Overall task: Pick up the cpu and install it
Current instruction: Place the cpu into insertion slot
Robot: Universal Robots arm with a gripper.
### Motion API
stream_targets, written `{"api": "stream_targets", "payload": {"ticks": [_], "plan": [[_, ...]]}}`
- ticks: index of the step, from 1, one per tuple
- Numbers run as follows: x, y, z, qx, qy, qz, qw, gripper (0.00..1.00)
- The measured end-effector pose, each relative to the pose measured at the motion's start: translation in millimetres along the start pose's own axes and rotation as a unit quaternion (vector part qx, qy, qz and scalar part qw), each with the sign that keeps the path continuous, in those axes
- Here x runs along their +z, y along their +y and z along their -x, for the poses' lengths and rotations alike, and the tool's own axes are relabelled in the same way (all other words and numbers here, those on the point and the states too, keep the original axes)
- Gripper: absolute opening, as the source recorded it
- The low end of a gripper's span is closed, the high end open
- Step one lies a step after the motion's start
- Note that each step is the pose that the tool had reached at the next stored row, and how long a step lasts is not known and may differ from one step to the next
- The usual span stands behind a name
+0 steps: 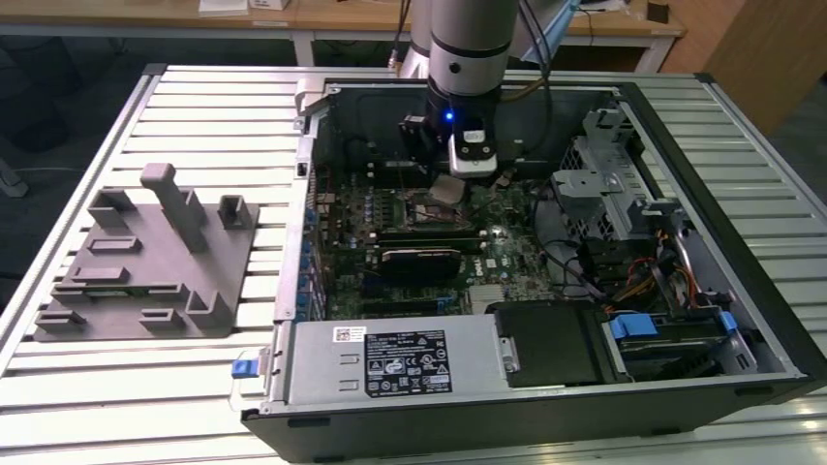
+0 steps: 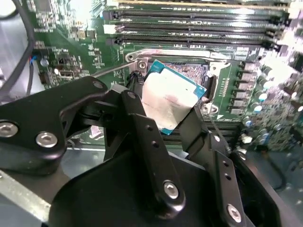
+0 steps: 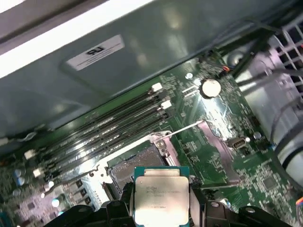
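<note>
**A:** Silvery cpu (image 3: 161, 194), where is it?
**B:** Clamped between the black fingers (image 2: 144, 127) of the gripper (image 2: 169, 112). It is tilted and held close over the open socket (image 2: 191, 71) on the green motherboard (image 2: 71, 42), not seated.
**A:** And in the exterior view?
**B:** The arm reaches down into the open computer case (image 1: 704, 184). A grey tray (image 1: 142, 262) sits on the slatted table (image 1: 194, 107) at the exterior view's left, well apart from the case.

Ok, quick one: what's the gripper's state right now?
Gripper: part open, holding the chip by its edges over the motherboard socket.
</note>
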State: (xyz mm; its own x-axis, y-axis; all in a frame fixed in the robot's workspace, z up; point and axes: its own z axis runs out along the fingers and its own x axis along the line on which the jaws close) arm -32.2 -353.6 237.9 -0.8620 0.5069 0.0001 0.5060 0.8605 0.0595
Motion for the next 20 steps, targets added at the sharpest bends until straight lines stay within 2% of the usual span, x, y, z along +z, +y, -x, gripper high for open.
{"api": "stream_targets", "payload": {"ticks": [2,3,5,7,10,14,17,20], "plan": [[0.1,0.0,0.0,0.018,-0.0011,0.0000,0.9998,0.55],[0.1,0.0,0.0,0.036,-0.0022,0.0000,0.9993,0.55],[0.2,0.0,0.0,0.055,-0.0033,0.0001,0.9985,0.55],[0.3,0.0,0.0,0.073,-0.0043,0.0000,0.9973,0.55],[0.4,0.0,0.0,0.100,-0.0059,0.0000,0.9950,0.55],[0.7,0.0,0.0,0.136,-0.0081,0.0000,0.9907,0.55],[0.9,0.0,0.0,0.163,-0.0097,0.0000,0.9866,0.55],[1.1,-0.1,0.0,0.190,-0.0113,0.0000,0.9817,0.55]]}}
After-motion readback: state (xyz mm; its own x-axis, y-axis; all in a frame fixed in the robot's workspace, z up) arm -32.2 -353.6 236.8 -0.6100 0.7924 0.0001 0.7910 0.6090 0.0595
